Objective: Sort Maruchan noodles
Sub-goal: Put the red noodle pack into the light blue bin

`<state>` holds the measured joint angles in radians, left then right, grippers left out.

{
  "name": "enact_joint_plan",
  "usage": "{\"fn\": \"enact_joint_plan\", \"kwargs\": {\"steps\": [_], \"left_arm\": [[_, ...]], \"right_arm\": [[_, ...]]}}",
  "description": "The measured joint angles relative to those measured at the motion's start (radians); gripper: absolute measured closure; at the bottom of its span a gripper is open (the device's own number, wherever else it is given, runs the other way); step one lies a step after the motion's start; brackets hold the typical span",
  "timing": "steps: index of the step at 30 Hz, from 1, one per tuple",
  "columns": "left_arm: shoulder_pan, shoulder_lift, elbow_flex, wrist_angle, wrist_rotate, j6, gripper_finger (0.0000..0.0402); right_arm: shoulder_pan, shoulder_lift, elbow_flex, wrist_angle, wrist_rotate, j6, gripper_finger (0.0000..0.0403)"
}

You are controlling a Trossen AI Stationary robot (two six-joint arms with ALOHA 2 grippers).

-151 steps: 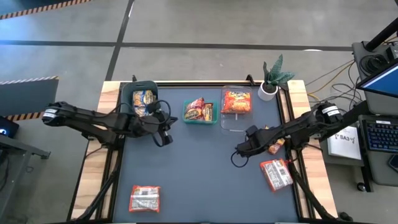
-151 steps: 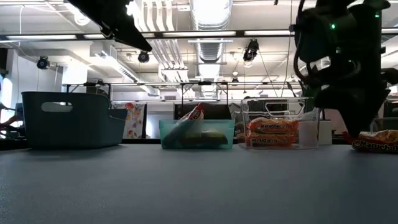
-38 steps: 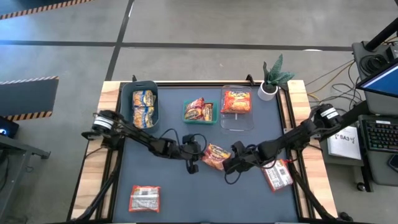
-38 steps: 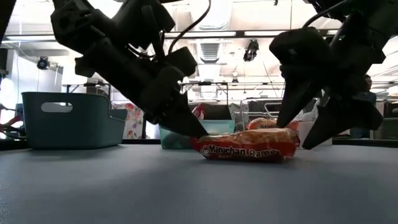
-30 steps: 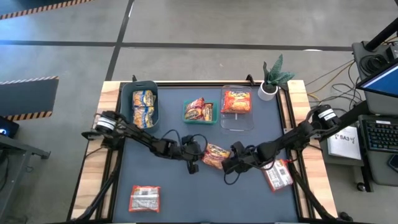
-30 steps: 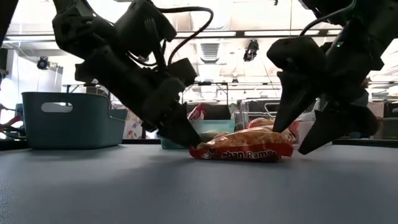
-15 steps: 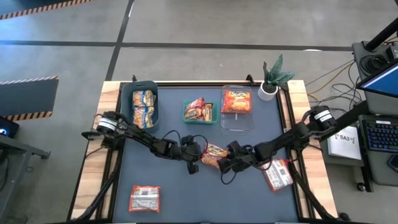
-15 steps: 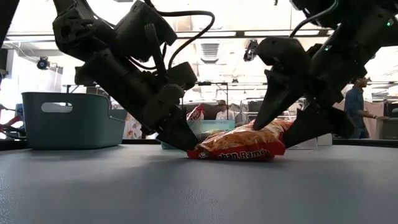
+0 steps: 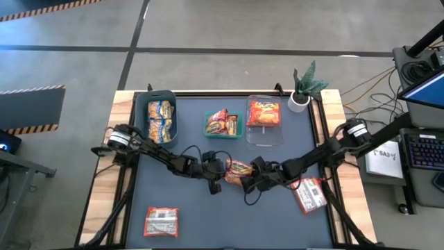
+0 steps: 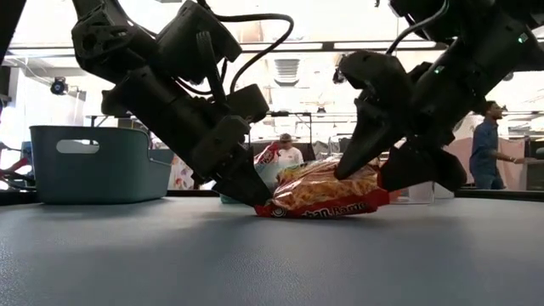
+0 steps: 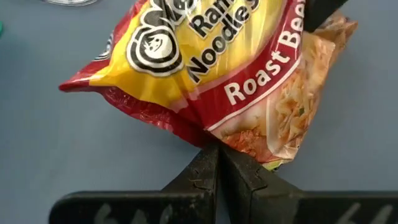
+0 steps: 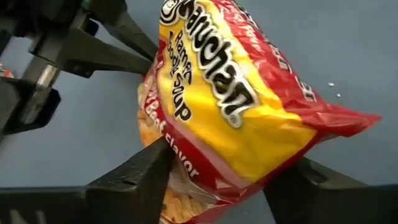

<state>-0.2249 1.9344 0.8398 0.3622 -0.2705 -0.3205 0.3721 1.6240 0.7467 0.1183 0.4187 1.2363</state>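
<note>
My left pincer is clenched flat, its tip pressed against the near edge of the red-and-yellow noodle packet in the middle of the table; my right pincer straddles the far end of that packet with its fingers parted around it, touching the wrapper on both sides but not, as far as I can judge, squeezed tight on it.

The packet looks light and crinkly; the film is glossy and will likely slip, and the block inside is brittle, so a hard squeeze could crack it; I would take hold across the short end, where the right fingers already sit, and let the left tip brace the other end so it does not skate away.

The table top is dark, smooth and flat, offering little friction; along its far edge stand a dark bin with yellow-and-blue packets, a small green tray with mixed red ones, and a clear box with an orange packet; a grey-and-red packet lies near the front left and another beside my right arm; a potted plant marks the far right corner; people stand in the room behind.
</note>
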Motion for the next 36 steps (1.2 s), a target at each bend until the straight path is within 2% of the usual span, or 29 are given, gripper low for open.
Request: {"fn": "enact_joint_plan", "kwargs": {"steps": [11,19,24,27,31,36], "left_arm": [[0.001,-0.045,-0.003,-0.038,-0.004,0.02,0.0402],[0.007,-0.125,-0.002,-0.132,-0.014,0.055,0.0402],[0.011,-0.24,-0.002,-0.234,-0.115,0.131,0.0402],[0.03,-0.327,-0.002,-0.285,-0.139,0.192,0.0402],[0.084,-0.414,-0.001,-0.233,-0.14,0.308,0.0402],[0.195,-0.432,0.0,-0.063,-0.14,0.418,0.0402]], "right_arm": [[0.0,-0.035,0.002,0.001,0.002,-0.073,0.027],[0.0,-0.047,0.002,-0.011,0.004,-0.126,0.0273],[-0.001,-0.093,0.001,-0.034,0.008,-0.158,0.0276],[-0.001,-0.134,0.001,-0.093,0.022,-0.16,0.0276],[-0.001,-0.206,0.001,-0.164,0.068,-0.177,0.0277],[0.0,-0.305,0.001,-0.217,0.135,-0.231,0.0277]]}}
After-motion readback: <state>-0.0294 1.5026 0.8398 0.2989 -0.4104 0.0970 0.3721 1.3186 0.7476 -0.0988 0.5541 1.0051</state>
